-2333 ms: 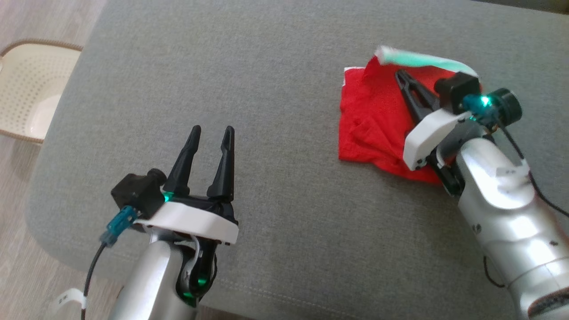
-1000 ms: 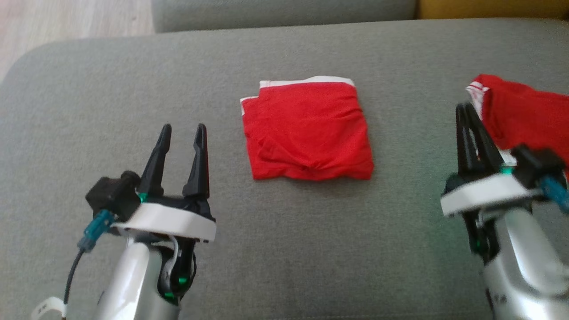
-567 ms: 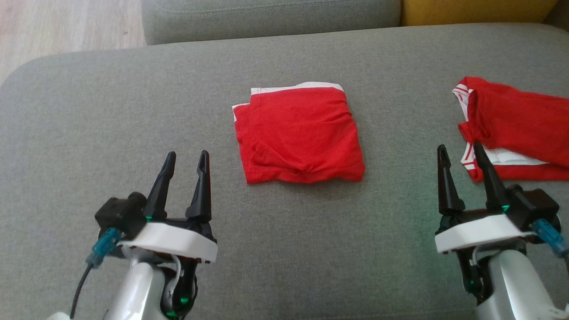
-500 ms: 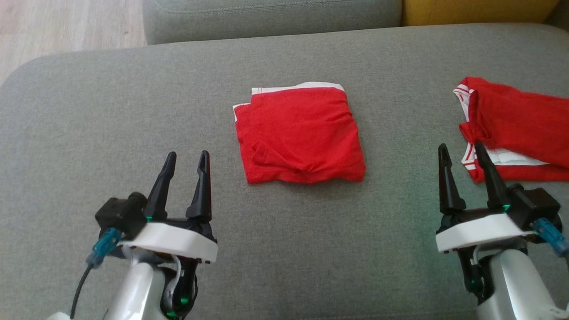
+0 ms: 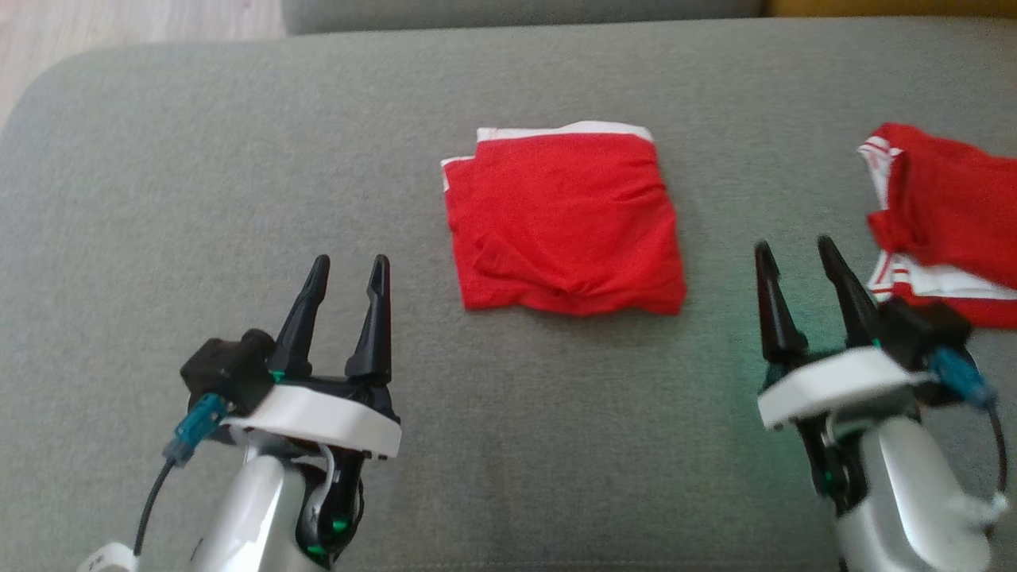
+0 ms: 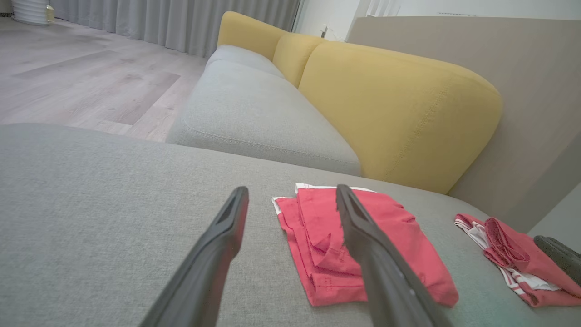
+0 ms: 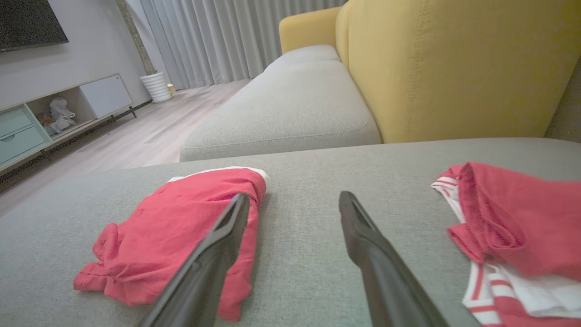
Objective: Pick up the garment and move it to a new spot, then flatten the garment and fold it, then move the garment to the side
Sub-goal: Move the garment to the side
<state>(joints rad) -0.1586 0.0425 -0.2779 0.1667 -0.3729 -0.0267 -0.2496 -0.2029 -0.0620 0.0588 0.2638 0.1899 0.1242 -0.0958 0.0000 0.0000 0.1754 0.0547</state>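
A red garment (image 5: 564, 222) with a white trim lies folded into a rough square in the middle of the grey cushion (image 5: 199, 183). The left wrist view shows it (image 6: 408, 240) just past my left fingers, and in the right wrist view it (image 7: 172, 227) lies ahead on the left. My left gripper (image 5: 348, 266) hovers open near the front left, empty, with its fingers pointing up the view. My right gripper (image 5: 790, 250) is open and empty, between the folded garment and a second red garment (image 5: 945, 214) with white striped trim at the right edge.
Behind the cushion is another grey sofa seat (image 6: 254, 113) with a yellow backrest (image 6: 399, 104). Wooden floor (image 6: 81, 86) lies off the cushion's left side. A low TV cabinet (image 7: 54, 113) stands across the room. The striped garment (image 7: 522, 218) lies close to my right fingers.
My right gripper has gone from shut to open and shifted right, away from the folded garment. The camera has moved, shifting the whole picture. Both garments lie as before.
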